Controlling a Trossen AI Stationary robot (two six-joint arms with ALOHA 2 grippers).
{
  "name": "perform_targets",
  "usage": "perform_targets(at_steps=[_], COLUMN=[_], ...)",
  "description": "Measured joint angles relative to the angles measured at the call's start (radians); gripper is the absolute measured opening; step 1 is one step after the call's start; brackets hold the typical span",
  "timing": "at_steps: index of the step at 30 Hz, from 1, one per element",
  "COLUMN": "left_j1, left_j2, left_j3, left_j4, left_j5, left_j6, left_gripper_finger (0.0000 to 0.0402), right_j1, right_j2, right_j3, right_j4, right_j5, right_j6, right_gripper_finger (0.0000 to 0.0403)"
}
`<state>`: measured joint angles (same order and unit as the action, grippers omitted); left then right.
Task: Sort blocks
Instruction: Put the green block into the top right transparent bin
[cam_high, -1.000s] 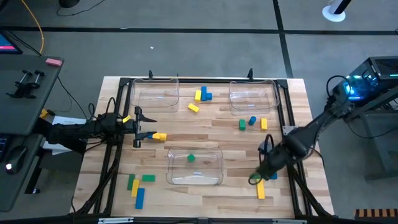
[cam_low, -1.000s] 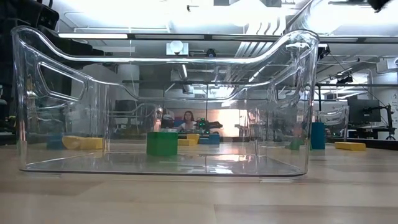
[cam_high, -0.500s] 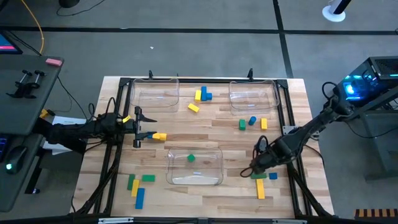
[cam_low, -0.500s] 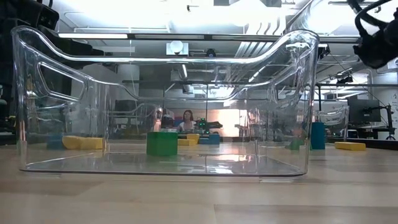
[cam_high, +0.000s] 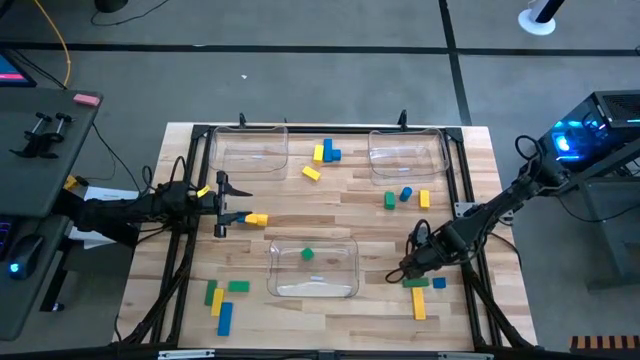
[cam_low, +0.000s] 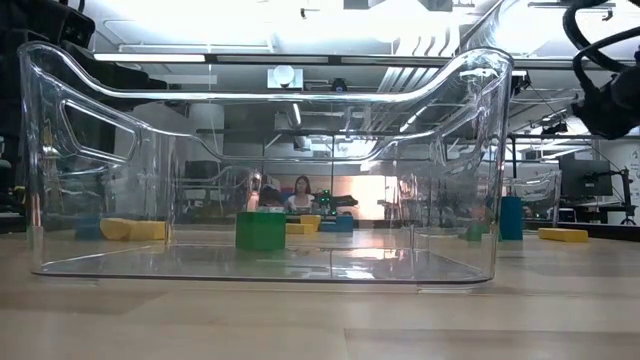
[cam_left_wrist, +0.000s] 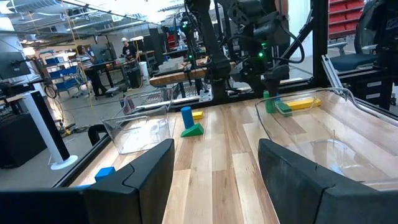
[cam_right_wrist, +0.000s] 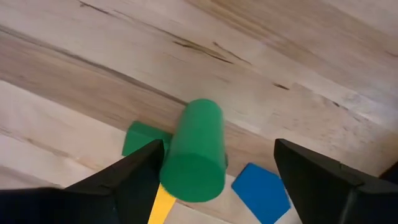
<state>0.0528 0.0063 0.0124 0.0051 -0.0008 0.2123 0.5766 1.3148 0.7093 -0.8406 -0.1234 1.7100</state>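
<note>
Blocks: small solid pieces in yellow, blue and green, matte and smooth, scattered over my wooden table in loose groups.
Green cylinder: round-ended and plain, standing on its end, right between my right fingers.
Beside it: a flat green block, with a blue block just beside it and a yellow bar poking out below.
Right gripper: arm stretched in low from the table's right edge, jaws spread wide and holding nothing; the cylinder sits in the gap, and I cannot tell if a finger touches it.
Left gripper: arm lying level from the left edge, jaws parted and empty; a yellow block lies just ahead of the tips.
Bins: three clear plastic tubs with rounded corners; the near bin, between my two grippers, holds one green cube.
Ahead of left jaws: a blue block standing upright beside a green wedge.
</note>
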Motion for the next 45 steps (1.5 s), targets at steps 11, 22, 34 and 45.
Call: perform_targets(at_steps=[11, 22, 34, 45], left_j1=[0.000, 0.000, 0.000, 0.000], left_j2=[0.000, 0.000, 0.000, 0.000], left_j3=[0.000, 0.000, 0.000, 0.000], left_j4=[0.000, 0.000, 0.000, 0.000], left_j5=[0.000, 0.000, 0.000, 0.000], left_j6=[0.000, 0.000, 0.000, 0.000], left_gripper_finger=[0.0220, 0.0220, 0.0220, 0.0220], right_j1=[0.000, -0.209, -0.900, -1.102], right_j2=[0.002, -0.102, -0.116, -0.116], right_j3=[0.013, 0.453, 0.417, 0.368], right_j4=[-0.006, -0.524, -0.263, -0.124], right_j5=[-0.008, 0.474, 0.588, 0.453], right_j6=[-0.025, -0.197, -0.813, -0.934], right_gripper_finger=[0.0127, 0.0127, 0.0127, 0.0281])
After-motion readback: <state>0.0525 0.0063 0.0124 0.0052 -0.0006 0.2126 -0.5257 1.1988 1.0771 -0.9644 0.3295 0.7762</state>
